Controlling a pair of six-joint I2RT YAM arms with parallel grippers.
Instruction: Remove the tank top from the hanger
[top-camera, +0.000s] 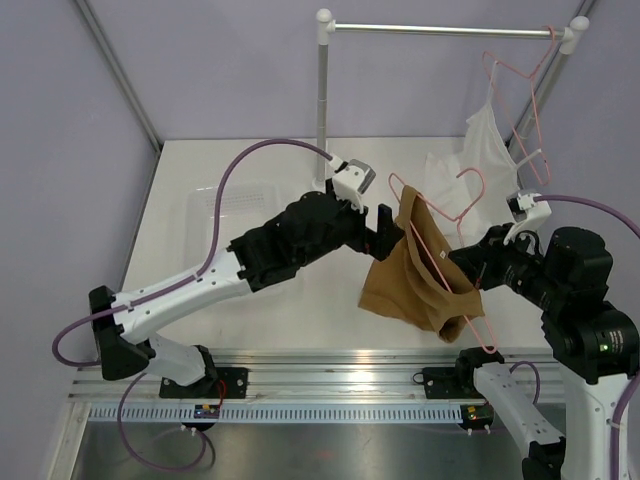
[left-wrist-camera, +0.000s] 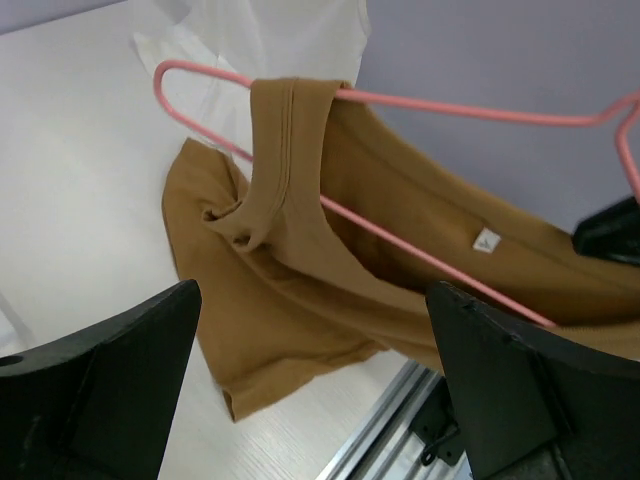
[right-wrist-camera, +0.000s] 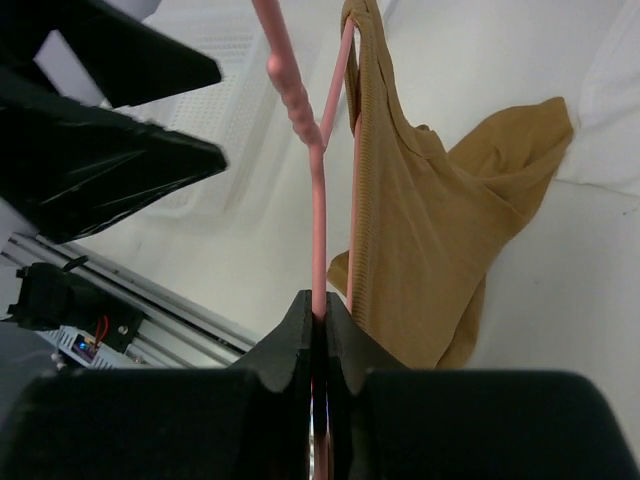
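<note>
The tan-brown tank top hangs from the pink wire hanger, held tilted above the table's front right. My right gripper is shut on the hanger's wire, which runs straight up out of the closed jaws. The top drapes to the right of that wire. My left gripper is open and empty, just left of the top's upper strap. In the left wrist view a strap loops over the hanger's end, and the top's body sags between my open fingers towards the table.
A metal clothes rail stands at the back right, bearing a second pink hanger with a white sheer garment. A clear plastic tray lies at the back left. An aluminium rail runs along the table's near edge.
</note>
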